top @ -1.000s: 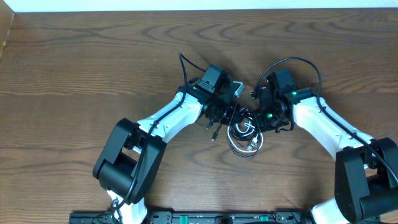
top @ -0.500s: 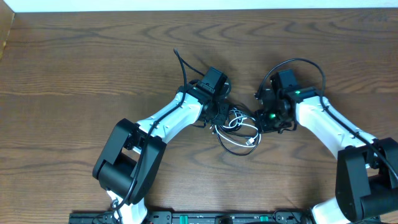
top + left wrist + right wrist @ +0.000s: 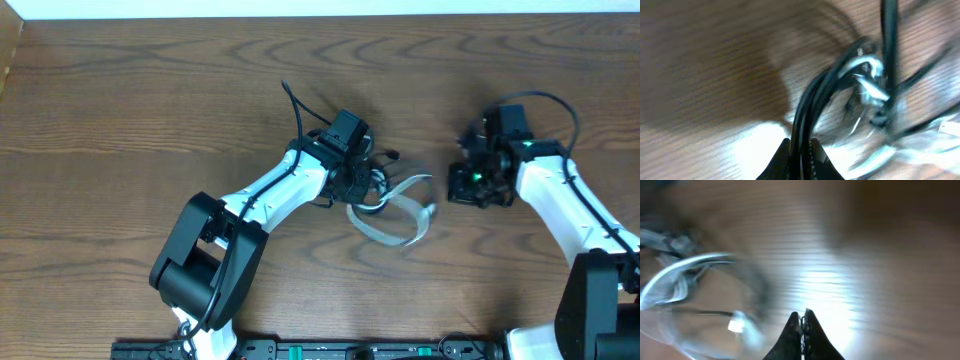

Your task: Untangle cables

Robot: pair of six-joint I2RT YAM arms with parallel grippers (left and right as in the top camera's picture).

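Ahead of the left gripper [image 3: 799,147], smooth black cables [image 3: 807,110] are being seen against a semi-gloss, wood-grain table [image 3: 705,65].

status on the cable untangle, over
Left gripper shut on black cables. Right gripper shut, nothing seen in it. White cable looped between the two, tangled with the black ones by the left.

Soft, even light from above keeps the top view sharp across the brown counter [image 3: 120,90], and shadows are faint. Only the white cable [image 3: 398,212] and the right gripper smear with motion. Both wrist views are heavily blurred, the cables [image 3: 812,100] are streaked, and bright glare patches lie on the near wood.
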